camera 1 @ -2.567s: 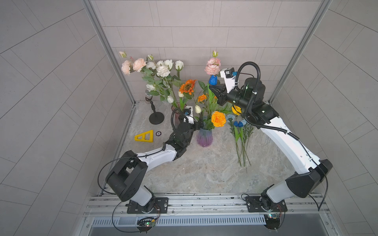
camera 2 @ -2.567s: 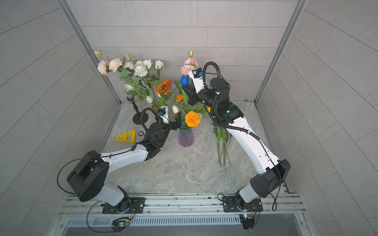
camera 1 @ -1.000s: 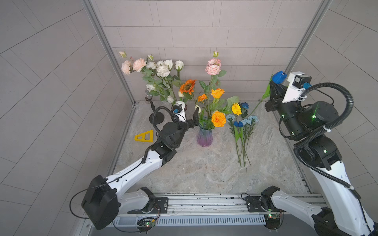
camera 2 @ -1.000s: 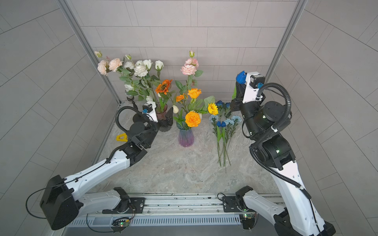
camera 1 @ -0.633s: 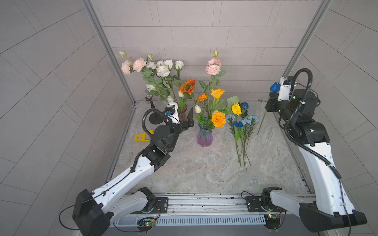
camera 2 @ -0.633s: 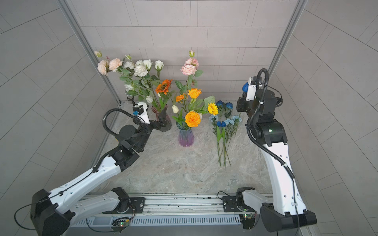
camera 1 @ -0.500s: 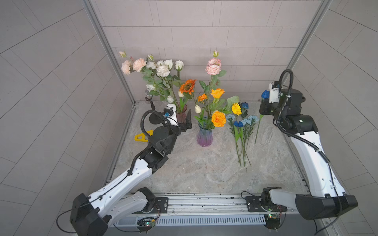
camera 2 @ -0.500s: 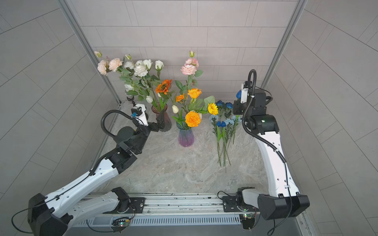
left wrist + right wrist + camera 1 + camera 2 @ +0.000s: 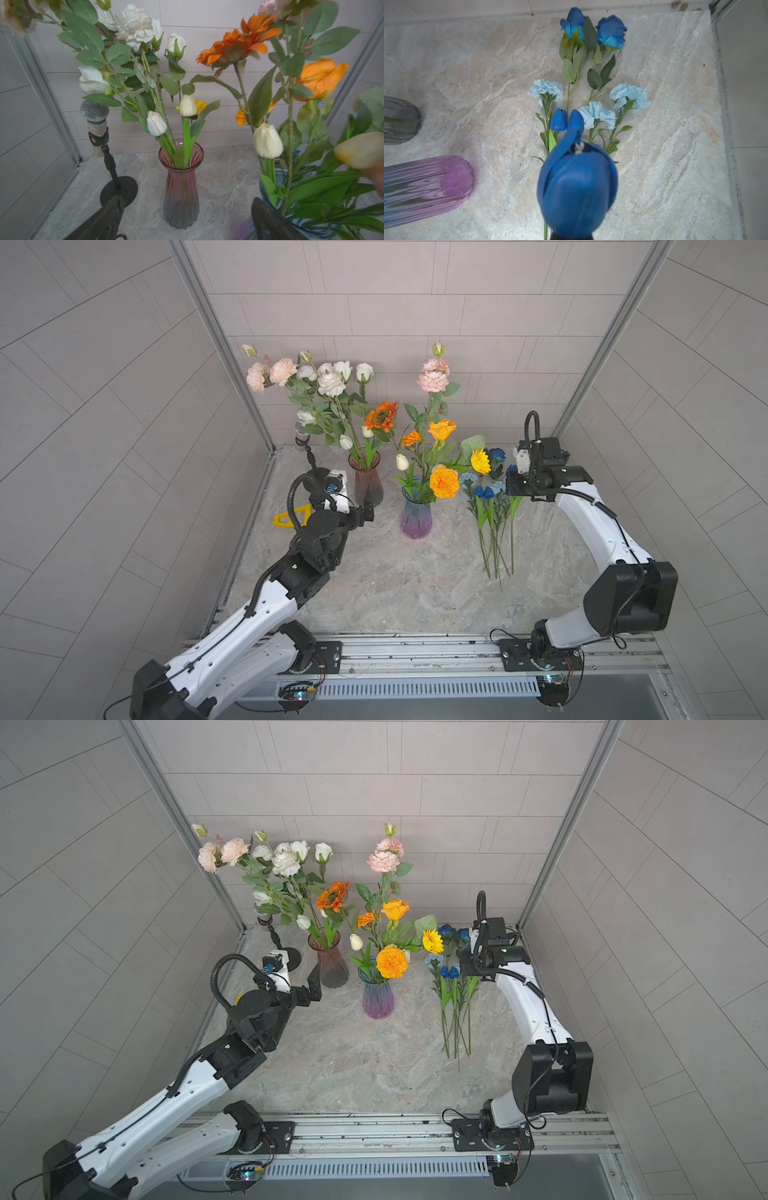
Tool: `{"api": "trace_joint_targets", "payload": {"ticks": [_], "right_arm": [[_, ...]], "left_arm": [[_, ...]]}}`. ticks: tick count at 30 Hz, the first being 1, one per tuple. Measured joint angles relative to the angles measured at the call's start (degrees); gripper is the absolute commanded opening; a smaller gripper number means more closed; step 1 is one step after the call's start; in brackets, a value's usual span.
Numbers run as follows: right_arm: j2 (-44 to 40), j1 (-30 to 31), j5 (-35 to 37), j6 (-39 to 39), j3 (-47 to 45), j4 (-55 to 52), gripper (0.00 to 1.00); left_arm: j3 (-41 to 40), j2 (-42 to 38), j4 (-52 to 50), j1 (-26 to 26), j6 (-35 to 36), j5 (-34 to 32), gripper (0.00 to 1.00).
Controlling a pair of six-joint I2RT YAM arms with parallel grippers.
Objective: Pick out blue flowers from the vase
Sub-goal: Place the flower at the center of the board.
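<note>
We are in the placing step. Our right gripper [image 9: 512, 485], jaws pressed on the stem of a blue tulip bud [image 9: 577, 187], hangs over the blue flowers [image 9: 589, 87] lying in a row on the right side of the marble tabletop [image 9: 395, 585], their stems pointing near and their heads far. Next, by our reckoning, we lower the bud beside its two fellows and let go. Further left, our left gripper [image 9: 314, 986] stands spread and empty just beside the dark red vase [image 9: 181, 187]. Between them, the purple vase [image 9: 415, 516] shows no blue blooms that we can make out.
</note>
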Motion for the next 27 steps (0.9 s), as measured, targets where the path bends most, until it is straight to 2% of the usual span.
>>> {"api": "trace_joint_targets", "payload": {"ticks": [5,16,27], "right_arm": [[6.01,-0.02,-0.24,-0.04,0.55,0.61,0.00],[19.87,-0.46,-0.09,-0.76,6.12,2.58,0.00],[24.57,-0.59,0.70,-1.25,8.28,2.86,0.02]], "left_arm": [[-1.40,0.04,-3.28,3.02,-2.27,-0.13,1.00],[-2.62,1.25,-4.57,4.44,-3.39,-1.62,1.00],[-2.75,5.40,-5.49,4.63,-4.13,-4.02,1.00]]}}
